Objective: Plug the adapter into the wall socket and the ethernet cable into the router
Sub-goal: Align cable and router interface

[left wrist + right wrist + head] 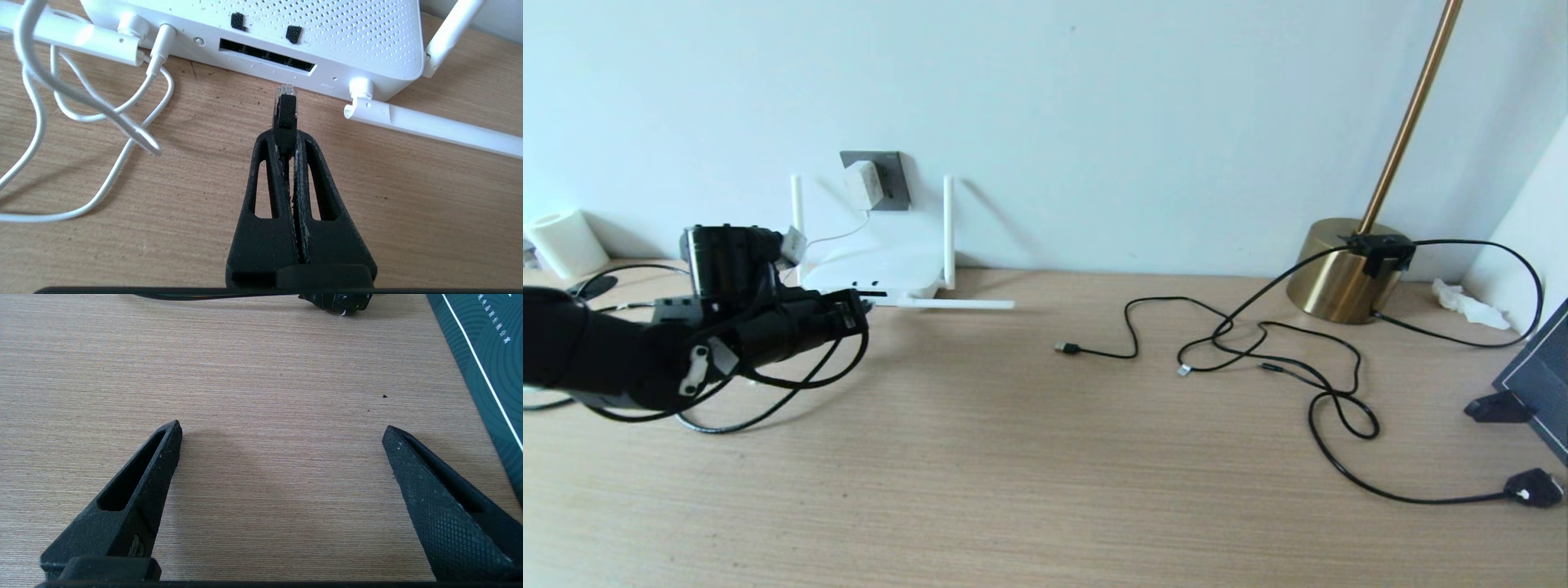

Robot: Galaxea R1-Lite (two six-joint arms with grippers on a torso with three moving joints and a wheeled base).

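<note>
Left gripper at lower centre of the left wrist view, fingers pressed together on the ethernet cable; clear clip plug jutting past the fingertips, just short of the dark port row on the router, not yet inside, roughly in line with the right end of that row. Same gripper at left of the head view, level with the router's near edge, black cable loops hanging under the arm onto the wooden table.

Adapter at upper left-centre of the head view, seated in the dark grey wall socket on the pale wall, slightly tilted. Thin white cord dropping to the router, coiled at left of the left wrist view, plugged into the round jack left of the port row. Two antennas upright behind the router, one lying flat on the table toward the centre.

Right gripper across the bottom of the right wrist view, fingers spread wide, nothing between them, just bare wood. Dark green box at right edge of that view.

Brass lamp base at right of the head view, loose black USB cables sprawled before it. White paper roll at far left.
</note>
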